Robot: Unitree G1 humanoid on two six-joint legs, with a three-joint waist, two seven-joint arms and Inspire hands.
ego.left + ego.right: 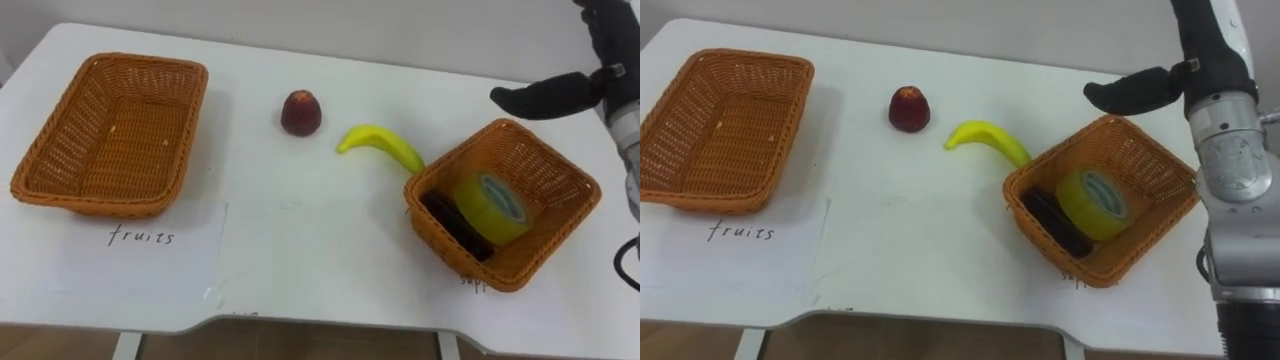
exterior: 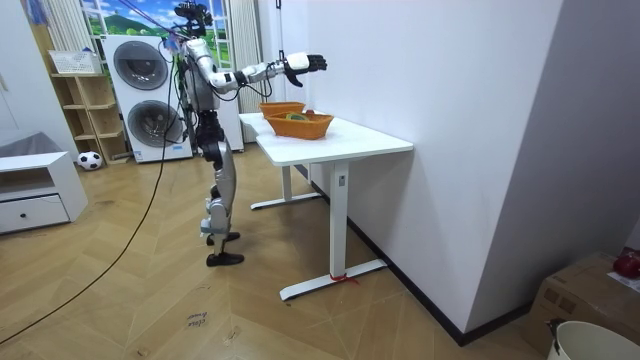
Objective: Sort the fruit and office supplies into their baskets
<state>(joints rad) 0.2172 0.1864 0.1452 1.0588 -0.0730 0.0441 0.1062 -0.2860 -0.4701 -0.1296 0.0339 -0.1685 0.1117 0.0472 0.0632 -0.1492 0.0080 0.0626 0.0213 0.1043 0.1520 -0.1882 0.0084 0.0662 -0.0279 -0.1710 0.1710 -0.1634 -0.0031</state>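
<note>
Right hand being held empty over the supplies basket, fruit lying unsorted.

Left eye view: the right hand [image 1: 556,92] is being held at 2 o'clock, spread and pinching nothing, above the supplies basket [image 1: 548,170], where a tape roll [image 1: 490,205] and a dark item [image 1: 452,222] (too shadowed to name) are lying; banana [image 1: 380,146] and apple [image 1: 301,112] are lying on the table [image 1: 300,250] near 12, likely bound for the fruit basket [image 1: 120,135] at 9. Room view: the arm is being stretched over the table. Right eye view: the fingertips are being cut off by the top edge.
</note>
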